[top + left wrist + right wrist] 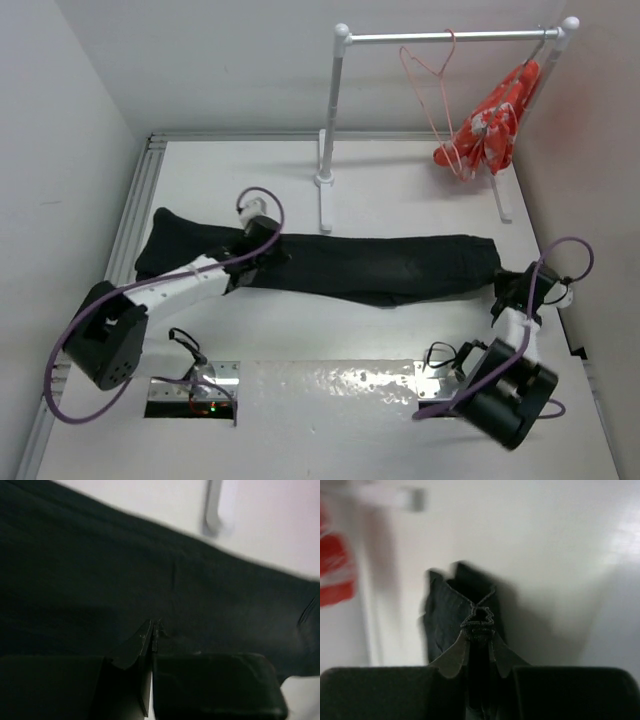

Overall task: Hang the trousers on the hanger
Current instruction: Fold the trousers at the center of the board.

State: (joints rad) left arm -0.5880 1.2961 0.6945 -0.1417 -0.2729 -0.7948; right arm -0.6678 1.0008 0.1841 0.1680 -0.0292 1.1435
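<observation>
Overhead view of a white table (400,190) w/ 2 robot arms and 1 pair of black trousers (380,265). The trousers lie flat, stretched lengthwise between the 2 grippers and running on a bit past the left one, on the side away from the right one. Left gripper (152,634) sits on top of the fabric, jaws together, a small ridge of cloth nipped at the tips; dark cloth fills nearly all its wrist cam. Right gripper (480,630) is at the garment's opposite end, jaws clamped on a bunched edge of the trousers, w/ the fabric standing up just beyond its tips. Well beyond both grippers, at the table's far side, stands 1 white clothes rack (450,37): 1 horizontal rail on 2 posts. On the rail hang 2 items, touching or nearly so: 1 thin pale-pink wire hanger (428,100), bare, and 1 bunched orange-red bundle (490,125) w/ white marks. The hanger is closer to the right gripper than to the left, far from both, and apart from the trousers. Right wrist cam is blurry; the red bundle shows at its left edge.
</observation>
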